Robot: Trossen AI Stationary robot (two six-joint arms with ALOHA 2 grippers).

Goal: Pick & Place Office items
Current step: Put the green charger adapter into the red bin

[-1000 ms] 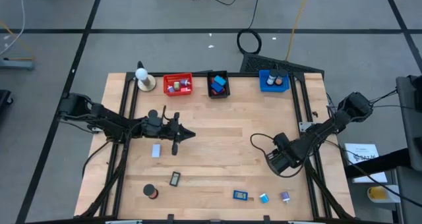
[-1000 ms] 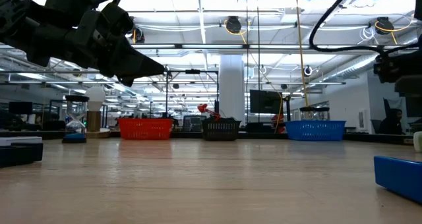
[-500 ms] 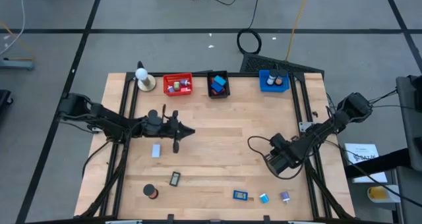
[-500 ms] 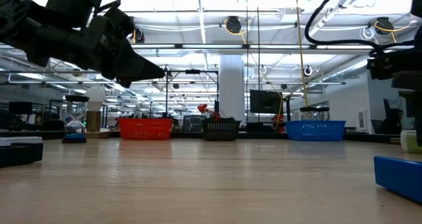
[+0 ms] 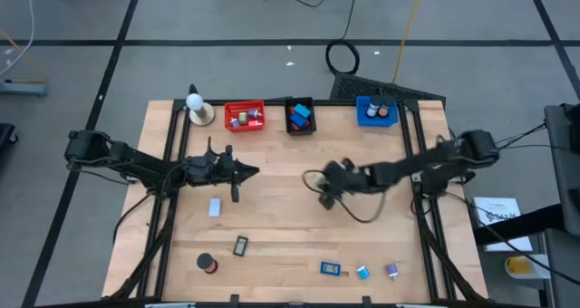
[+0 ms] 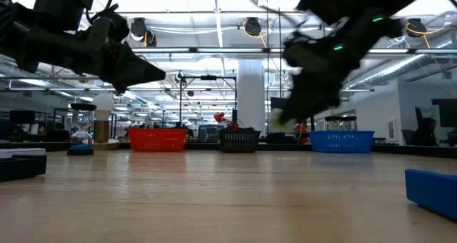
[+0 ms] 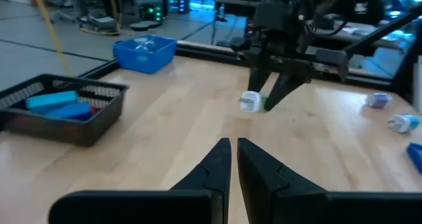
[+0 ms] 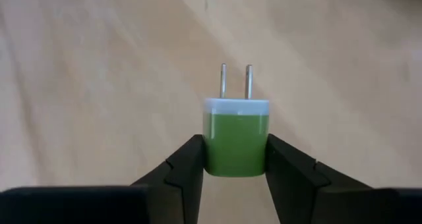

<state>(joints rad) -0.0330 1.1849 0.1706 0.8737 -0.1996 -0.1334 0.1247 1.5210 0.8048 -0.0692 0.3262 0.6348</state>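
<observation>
My right pincer (image 8: 234,159) is clamped on a green plug adapter (image 8: 235,140), prongs pointing outward, carried above the surface (image 5: 290,172) at mid-frame, presumably bound for a bin. My left pincer (image 7: 233,159), fingers together, waits centre-left.

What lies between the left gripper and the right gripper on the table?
In the high view, only bare wood lies between the left gripper and the right gripper, which holds a green plug. The left wrist view shows the same.

Red bin (image 5: 244,117) contents — too small to ID; blue block (image 6: 433,189) cut off.
</observation>
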